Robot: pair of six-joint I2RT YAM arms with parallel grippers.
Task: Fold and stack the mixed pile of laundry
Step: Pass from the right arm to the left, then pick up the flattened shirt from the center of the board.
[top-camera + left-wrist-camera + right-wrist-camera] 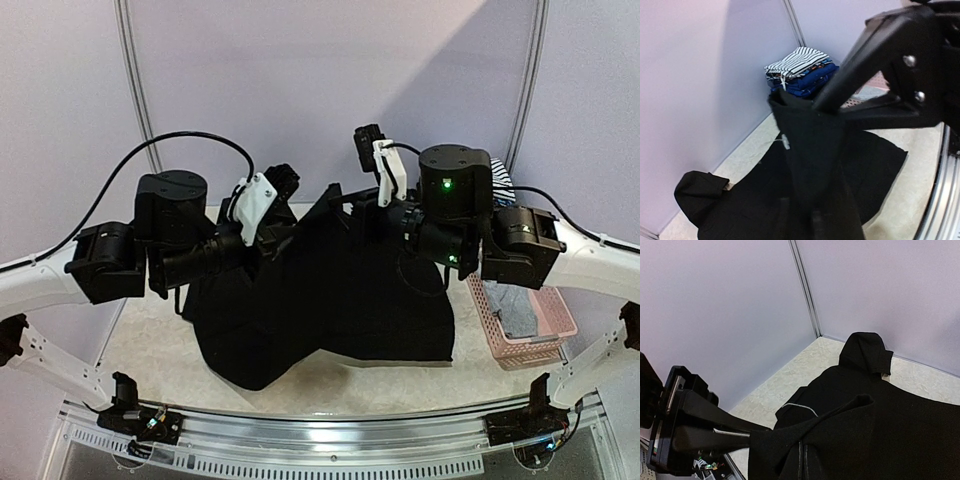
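A large black garment (pixel 330 300) hangs between my two grippers, its lower part spread on the table. My left gripper (pixel 283 232) is shut on its upper left edge, and cloth drapes over the fingers in the left wrist view, where that gripper (pixel 800 212) shows plainly. At the garment's top middle my right gripper (pixel 342 200) is shut on a raised corner (pixel 776 97). In the right wrist view the right gripper (pixel 802 460) pinches a fold. A black-and-white striped garment (pixel 797 60) lies folded on top of blue clothes (pixel 807 80). A grey garment (pixel 518 312) lies in the basket.
A pink lattice basket (pixel 560 322) stands at the right edge of the table, beside the right arm. The folded stack sits in the far right corner by the wall. Lilac walls close off the back and both sides. A metal rail (pixel 330 430) runs along the near edge.
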